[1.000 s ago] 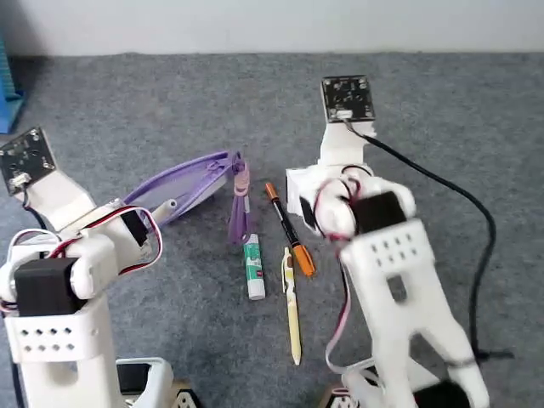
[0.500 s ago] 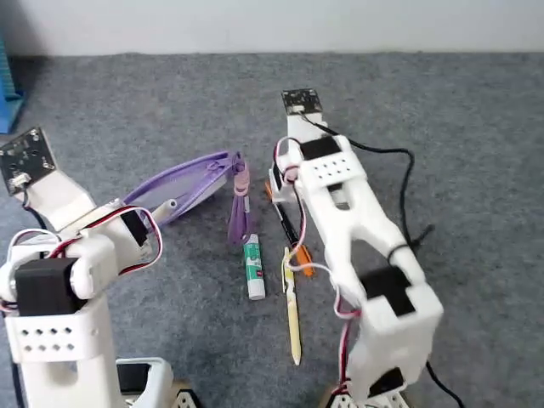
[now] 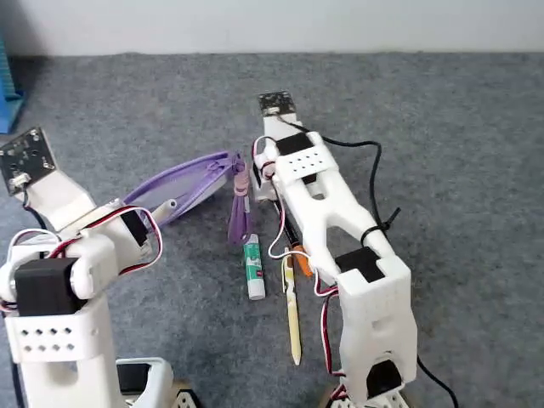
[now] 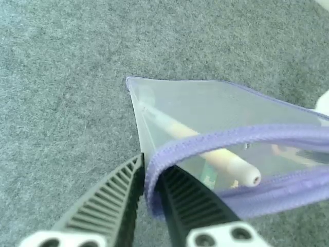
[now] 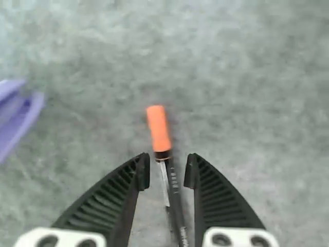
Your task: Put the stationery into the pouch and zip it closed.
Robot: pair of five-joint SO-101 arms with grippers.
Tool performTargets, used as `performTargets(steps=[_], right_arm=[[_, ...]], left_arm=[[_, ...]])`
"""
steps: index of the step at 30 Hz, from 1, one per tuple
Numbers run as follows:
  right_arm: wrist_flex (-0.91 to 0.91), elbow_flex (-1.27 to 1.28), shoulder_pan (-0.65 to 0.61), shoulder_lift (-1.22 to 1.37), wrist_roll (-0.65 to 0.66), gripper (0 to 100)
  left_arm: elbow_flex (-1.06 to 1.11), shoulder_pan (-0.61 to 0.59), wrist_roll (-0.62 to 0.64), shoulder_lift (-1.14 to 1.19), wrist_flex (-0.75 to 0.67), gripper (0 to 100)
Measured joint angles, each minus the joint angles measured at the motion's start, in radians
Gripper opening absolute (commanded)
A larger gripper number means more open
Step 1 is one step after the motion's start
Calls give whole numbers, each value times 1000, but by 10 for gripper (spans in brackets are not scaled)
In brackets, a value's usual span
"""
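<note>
Orange-capped pen (image 5: 158, 128) now within right gripper (image 5: 165, 170)

My left arm (image 3: 61, 336) and right arm (image 3: 321, 202) are white printed shells carrying black servo blocks (image 3: 360, 265), red, white and black cables (image 3: 374, 174), and dark ribbed end effector fingers (image 5: 118, 200) on white bases.

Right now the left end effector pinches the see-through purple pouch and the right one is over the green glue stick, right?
Not quite. The left end effector does pinch the see-through purple-edged pouch, but the right end effector straddles the orange-capped black pen instead, as the right wrist view shows.
</note>
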Motion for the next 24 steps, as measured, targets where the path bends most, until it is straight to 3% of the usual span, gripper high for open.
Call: performTargets(steps=[10, 14, 17, 24], right_arm=[[-35, -20, 8, 106, 0, 111], [-35, -37, 23, 130, 0, 0], [-32, -37, 40, 137, 0, 9], [103, -37, 37, 83, 2, 8]], left_arm=[[0, 0, 0, 2, 0, 12], [0, 0, 0, 2, 0, 12], [0, 0, 0, 2, 0, 12], [0, 0, 0, 2, 0, 12]])
